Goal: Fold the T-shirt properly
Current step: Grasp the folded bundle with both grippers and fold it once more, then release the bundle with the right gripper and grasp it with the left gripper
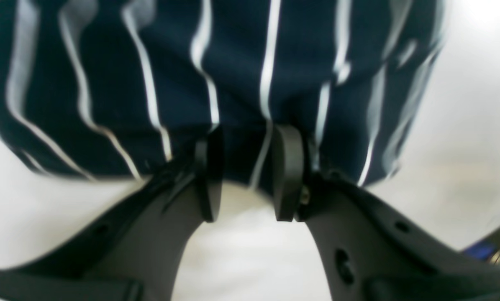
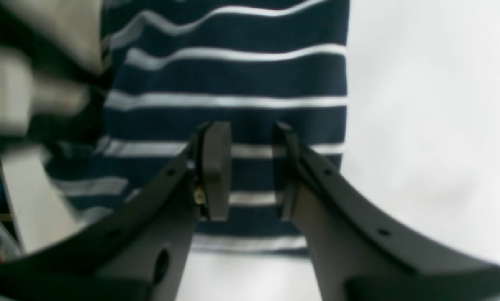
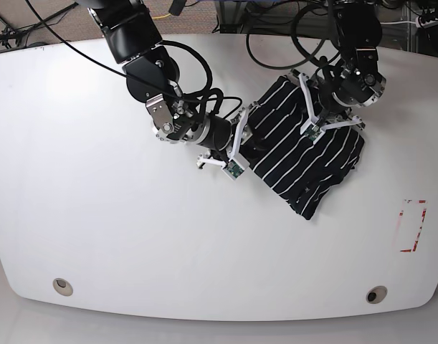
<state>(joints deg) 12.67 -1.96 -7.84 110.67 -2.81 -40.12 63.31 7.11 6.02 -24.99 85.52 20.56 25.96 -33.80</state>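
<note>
t-shirt (image 1: 241, 75) edge between left gripper (image 1: 247, 175) pads

We see even, bright light on the white table (image 3: 97, 215), glaring beside the T-shirt (image 1: 233, 75) in both wrist views, which blur toward their edges.

The T-shirt (image 3: 305, 154) was seen as soft, matt knit cloth, dark navy with thin white stripes. Matt black plastic was noted on the gripper fingers (image 2: 216, 167), and the white tabletop (image 3: 132, 236) looked smooth, faintly glossy.
</note>
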